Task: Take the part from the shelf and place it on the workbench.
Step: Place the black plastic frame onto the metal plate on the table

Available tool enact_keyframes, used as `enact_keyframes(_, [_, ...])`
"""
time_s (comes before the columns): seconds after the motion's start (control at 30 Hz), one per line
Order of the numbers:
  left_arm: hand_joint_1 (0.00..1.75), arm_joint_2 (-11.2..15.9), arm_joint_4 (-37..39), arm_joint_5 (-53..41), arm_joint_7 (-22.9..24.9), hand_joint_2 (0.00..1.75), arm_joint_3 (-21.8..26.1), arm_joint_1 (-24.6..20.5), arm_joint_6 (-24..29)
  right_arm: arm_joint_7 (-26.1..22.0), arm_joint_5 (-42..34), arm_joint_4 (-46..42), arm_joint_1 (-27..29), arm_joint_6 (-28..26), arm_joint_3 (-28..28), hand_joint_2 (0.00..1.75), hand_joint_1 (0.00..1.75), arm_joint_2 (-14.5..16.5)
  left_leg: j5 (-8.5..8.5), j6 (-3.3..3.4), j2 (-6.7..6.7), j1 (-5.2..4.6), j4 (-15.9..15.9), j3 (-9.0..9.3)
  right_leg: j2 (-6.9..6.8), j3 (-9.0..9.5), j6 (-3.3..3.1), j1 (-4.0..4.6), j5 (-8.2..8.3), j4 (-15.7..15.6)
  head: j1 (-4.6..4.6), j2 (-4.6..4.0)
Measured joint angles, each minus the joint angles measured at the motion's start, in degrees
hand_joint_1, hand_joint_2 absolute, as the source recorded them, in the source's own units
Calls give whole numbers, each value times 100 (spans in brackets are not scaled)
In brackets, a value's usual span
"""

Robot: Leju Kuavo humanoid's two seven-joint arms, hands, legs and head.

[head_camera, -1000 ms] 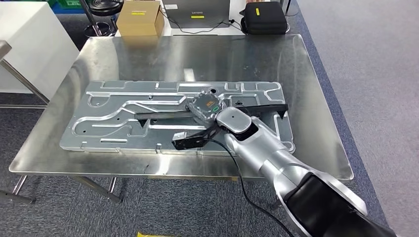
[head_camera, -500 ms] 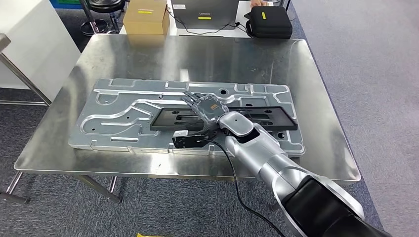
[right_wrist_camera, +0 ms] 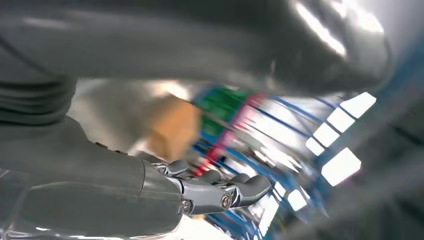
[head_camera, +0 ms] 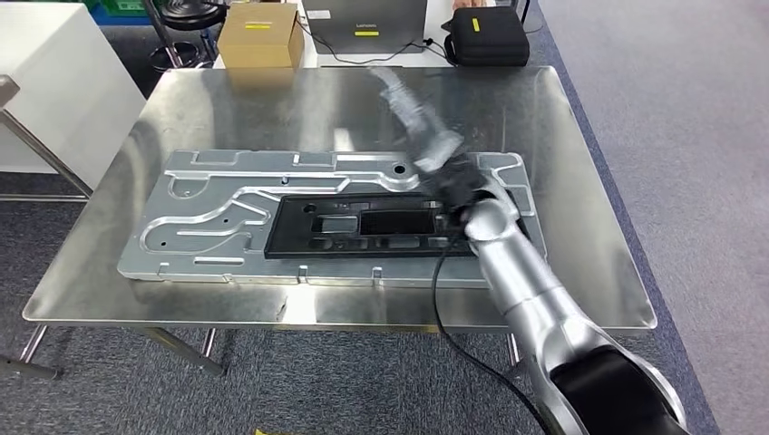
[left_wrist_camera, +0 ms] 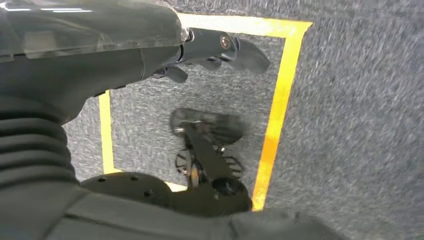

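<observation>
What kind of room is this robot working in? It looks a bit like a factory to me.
Probably a workshop or robot test lab rather than a full factory. A steel workbench carries a stamped metal panel with a black part on it, a laptop sits behind, and yellow floor tape marks out a standing area.

Right hand [head_camera: 413, 113] smeared by motion blur above desk [head_camera: 227, 109], finger pose unreadable; right forearm covers black part's [head_camera: 363, 222] right end; cardboard box [head_camera: 261, 34] cropped at top.
</observation>
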Motion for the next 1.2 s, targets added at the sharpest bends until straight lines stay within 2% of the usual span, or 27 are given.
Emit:
enact_keyframes(0.03, [0, 2, 0, 54, -16, 0, 16, 7, -11, -26, -321, -407, 188, 19, -168, 0, 0, -91, -65, -24, 2, 23, 248, -112, -8, 4, 6, -4, -7, 1, 1, 0])
enact_keyframes(0.07, [0, 3, 0, 105, -36, 0, 35, 17, -20, -55, -546, -829, 402, -5, -323, 0, 0, -186, -19, -45, 4, 45, 290, -129, -13, 11, 18, -10, -16, 3, 1, 0])
enact_keyframes(0.1, [0, 3, 0, 154, -56, 0, 58, 27, -22, -96, -667, -1271, 634, -71, -471, 0, 0, -278, 126, -63, 6, 66, 104, -34, -14, 24, 37, -20, -29, 7, 1, 0])
enact_keyframes(0.17, [0, 1, 1, 253, -85, 0, 116, 40, -18, -178, -622, -2166, 1152, -325, -736, 0, 0, -460, 496, -85, 3, 98, -655, 371, -12, 64, 97, -34, -69, 24, 2, 0])
enact_keyframes(0.2, [0, -2, 1, 298, -91, 0, 149, 43, -9, -208, -514, -2633, 1452, -506, -853, 0, 0, -563, 599, -73, -6, 97, -986, 545, -12, 75, 131, -32, -86, 42, -1, 0])
enact_keyframes(0.23, [0, -8, 2, 337, -93, 0, 183, 50, 5, -229, -393, -3103, 1790, -718, -948, 0, 0, -679, 637, -51, -15, 91, -1184, 651, -15, 81, 164, -26, -95, 53, -3, 0])
enact_keyframes(0.33, [0, -30, 2, 414, -95, 0, 271, 86, 58, -262, -38, -4354, 2877, -1545, -1046, 0, 0, -1124, 608, 70, -30, 74, -1266, 685, -25, 89, 261, -26, -114, 59, -6, 0])
enact_keyframes(0.37, [0, -39, 2, 433, -94, 0, 297, 94, 71, -262, 66, -4678, 3215, -1858, -1031, 0, 0, -1291, 620, 118, -26, 74, -1281, 685, -20, 78, 291, -37, -184, 108, -5, 0])
enact_keyframes(0.4, [0, -48, 2, 447, -92, 0, 317, 98, 80, -259, 157, -4958, 3522, -2168, -998, 0, 0, -1465, 639, 168, -21, 72, -1298, 677, -9, 27, 313, -49, -327, 252, -3, 0])
enact_keyframes(0.43, [0, -55, 2, 457, -92, 0, 332, 98, 87, -256, 231, -5185, 3794, -2469, -953, 0, 0, -1632, 659, 210, -14, 70, -1312, 665, 3, -63, 328, -55, -531, 497, -3, 0])
enact_keyframes(0.5, [0, -60, 2, 460, -101, 0, 355, 92, 97, -250, 355, -5491, 4271, -2962, -809, 0, 0, -1939, 689, 264, -3, 43, -1309, 619, 16, -318, 338, -52, -984, 1213, -3, 0])
enact_keyframes(0.53, [0, -62, 2, 459, -114, 0, 364, 91, 99, -249, 426, -5588, 4485, -3134, -734, 0, 0, -2052, 704, 279, 1, 28, -1302, 591, 18, -402, 339, -52, -1109, 1497, -3, 0])
enact_keyframes(0.57, [0, -63, 2, 459, -132, 0, 373, 91, 98, -249, 496, -5670, 4683, -3251, -668, 0, 0, -2138, 721, 288, 4, 13, -1292, 558, 18, -400, 333, -52, -1133, 1617, -3, 0])
enact_keyframes(0.6, [0, -64, 2, 458, -153, 0, 376, 90, 95, -248, 561, -5737, 4852, -3320, -618, 0, 0, -2192, 740, 290, 4, 1, -1280, 524, 18, -291, 321, -53, -1056, 1519, -3, 0])
enact_keyframes(0.7, [0, -68, 2, 447, -196, 0, 378, 86, 61, -248, 730, -5911, 5219, -3365, -545, 0, 0, -2259, 808, 252, -4, -27, -1248, 455, 17, 467, 258, -30, -695, 417, -6, 0])
enact_keyframes(0.73, [0, -69, 2, 441, -202, 0, 379, 86, 48, -248, 793, -5958, 5321, -3350, -540, 0, 0, -2266, 834, 223, -8, -32, -1245, 453, 19, 633, 243, -11, -633, 160, -8, 0])
enact_keyframes(0.77, [0, -71, 2, 435, -207, 0, 379, 87, 40, -247, 862, -5990, 5405, -3333, -540, 0, 0, -2268, 861, 190, -10, -33, -1243, 451, 21, 698, 232, 10, -612, 37, -8, 0])
enact_keyframes(0.87, [0, -66, 2, 408, -208, 0, 380, 91, 31, -247, 1078, -6029, 5567, -3327, -543, 0, 0, -2260, 934, 82, -10, -28, -1247, 412, 15, 603, 154, 20, -494, 8, -8, 0])
enact_keyframes(0.9, [0, -62, 1, 399, -203, 0, 380, 92, 30, -246, 1169, -6030, 5613, -3329, -559, 0, 0, -2250, 838, 48, -9, -28, -1172, 361, 8, 549, 116, 5, -430, -4, -14, 0])
enact_keyframes(0.93, [0, -59, 1, 392, -196, 0, 380, 94, 30, -246, 1260, -6029, 5671, -3328, -589, 0, 0, -2230, 644, 18, -7, -23, -1005, 290, -2, 487, 81, -11, -364, -22, -23, 0])
enact_keyframes(1.0, [0, -59, 0, 381, -174, 0, 380, 98, 33, -223, 1498, -6012, 5848, -3319, -735, 0, 0, -2135, 46, -22, 0, -2, -385, 125, -22, 332, 33, -5, -239, -28, -41, -1])
enact_keyframes(1.03, [0, -61, 0, 380, -159, 0, 380, 100, 37, -181, 1623, -5991, 5939, -3313, -838, 0, 0, -2071, -170, -28, 2, 7, -66, 89, -32, 247, 20, 7, -181, -23, -46, -1])
enact_keyframes(1.07, [0, -62, 0, 381, -144, 0, 380, 100, 43, -111, 1765, -5948, 6022, -3304, -983, 0, 0, -1991, -267, -24, 2, 10, 160, 113, -39, 154, 15, 20, -118, -14, -46, 0])
enact_keyframes(1.1, [0, -62, 0, 385, -128, 0, 380, 99, 51, -25, 1880, -5889, 6088, -3290, -1144, 0, 0, -1914, -222, -14, 2, 7, 222, 216, -41, 58, 17, 28, -57, 1, -48, 0])
enact_keyframes(1.13, [0, -62, 0, 393, -113, 0, 381, 96, 59, 62, 1967, -5808, 6146, -3269, -1329, 0, 0, -1839, -78, 4, 2, 0, 106, 405, -41, -36, 22, 32, -1, 23, -48, 0])
enact_keyframes(1.17, [0, -62, 0, 403, -100, 0, 383, 94, 64, 143, 2027, -5712, 6200, -3245, -1535, 0, 0, -1766, 76, 30, 1, -11, -176, 680, -40, -123, 31, 34, 48, 50, -48, 0])
enact_keyframes(1.2, [0, -62, 0, 416, -90, 0, 386, 89, 69, 202, 2058, -5612, 6248, -3217, -1743, 0, 0, -1699, 130, 64, 0, -30, -580, 990, -40, -193, 46, 36, 96, 77, -49, 0])
